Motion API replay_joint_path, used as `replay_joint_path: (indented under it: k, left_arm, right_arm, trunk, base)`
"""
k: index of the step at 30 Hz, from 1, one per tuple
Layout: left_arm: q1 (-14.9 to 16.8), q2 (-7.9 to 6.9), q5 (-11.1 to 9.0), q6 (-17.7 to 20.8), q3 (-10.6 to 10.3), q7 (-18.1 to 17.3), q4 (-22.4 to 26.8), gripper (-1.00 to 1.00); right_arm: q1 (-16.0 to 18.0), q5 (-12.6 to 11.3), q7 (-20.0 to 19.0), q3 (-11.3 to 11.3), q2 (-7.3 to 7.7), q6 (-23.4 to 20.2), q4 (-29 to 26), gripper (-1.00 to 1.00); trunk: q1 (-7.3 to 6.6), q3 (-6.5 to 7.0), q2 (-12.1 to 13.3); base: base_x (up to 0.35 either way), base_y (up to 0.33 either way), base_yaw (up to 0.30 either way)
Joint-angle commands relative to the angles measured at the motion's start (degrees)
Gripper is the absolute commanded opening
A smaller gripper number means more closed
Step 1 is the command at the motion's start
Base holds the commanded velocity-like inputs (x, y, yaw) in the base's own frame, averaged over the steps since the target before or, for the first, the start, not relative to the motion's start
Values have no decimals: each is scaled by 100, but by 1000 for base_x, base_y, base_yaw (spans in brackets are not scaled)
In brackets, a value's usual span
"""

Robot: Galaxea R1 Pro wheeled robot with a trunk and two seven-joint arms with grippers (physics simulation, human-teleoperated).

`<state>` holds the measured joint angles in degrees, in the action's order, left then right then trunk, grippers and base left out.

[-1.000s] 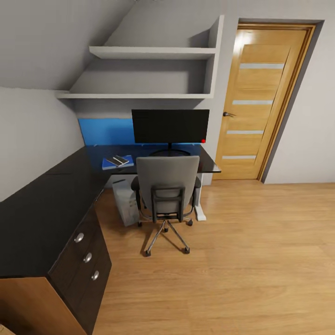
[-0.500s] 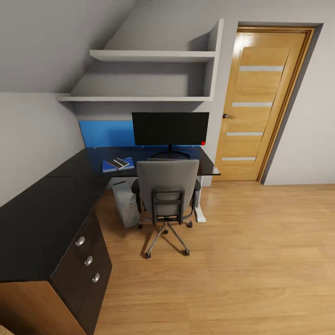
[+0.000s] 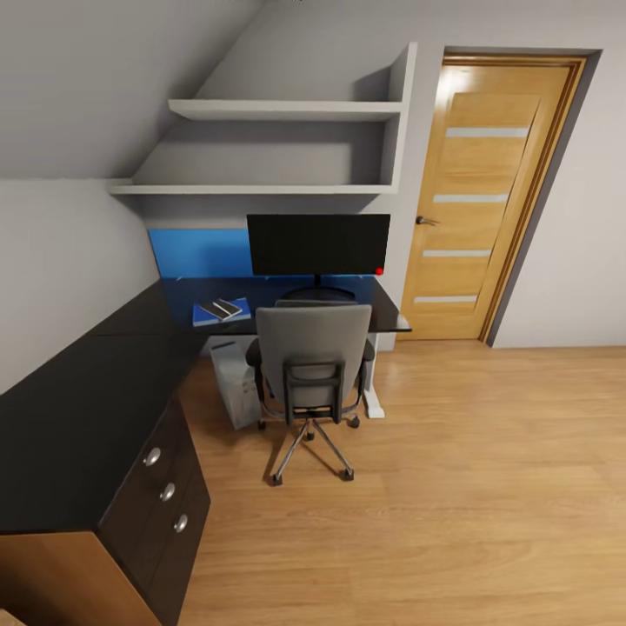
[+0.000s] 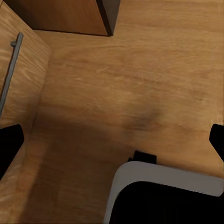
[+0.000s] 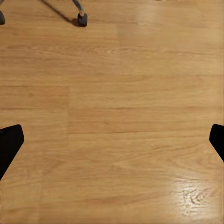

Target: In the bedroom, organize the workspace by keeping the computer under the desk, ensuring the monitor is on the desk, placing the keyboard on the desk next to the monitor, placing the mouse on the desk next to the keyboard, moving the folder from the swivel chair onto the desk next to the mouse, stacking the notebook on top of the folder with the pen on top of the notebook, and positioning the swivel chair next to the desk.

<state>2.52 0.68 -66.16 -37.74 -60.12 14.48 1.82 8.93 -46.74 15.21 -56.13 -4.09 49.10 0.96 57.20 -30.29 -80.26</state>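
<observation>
- Centrally, the grey swivel chair (image 3: 314, 356) sits tucked against the black table (image 3: 287, 300), just below the black monitor (image 3: 318, 244).
- A blue folder (image 3: 221, 311) lies left of it.
- Both sets of fingers (image 5: 10, 142) are spread, holding nothing.
- Driving closer could bump the chair, knocking it askew.

Grey swivel chair (image 3: 313, 348), black desk (image 3: 113, 382), blue folder (image 3: 221, 310).

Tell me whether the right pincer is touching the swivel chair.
Apart. In the right wrist view, the open right pincer hangs over bare floor, well clear of the swivel chair caster.
</observation>
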Motion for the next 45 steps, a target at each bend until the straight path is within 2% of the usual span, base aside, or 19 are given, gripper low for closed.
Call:
replay_joint_path:
  k: [1,7,33,45]
  left_arm:
    - [1,4,2,81,-50,55,8,100]
    - [2,9,14,218,-52,47,13,100]
    - [1,113,2,223,-52,46,20,100]
    - [2,145,4,266,-55,39,21,100]
  right_arm:
    - [4,7,52,-48,-4,4,10,100]
    - [4,7,49,-48,-4,3,11,100]
    - [4,7,49,-48,-4,3,9,100]
    - [4,7,49,-48,-4,3,11,100]
  trunk:
    - [-23,13,39]
    - [-155,121,279]
    - [-726,587,1322]
    - [-726,587,1322]
  base:
    - [0,0,0]
    - [0,0,0]
    - [0,0,0]
    - [0,0,0]
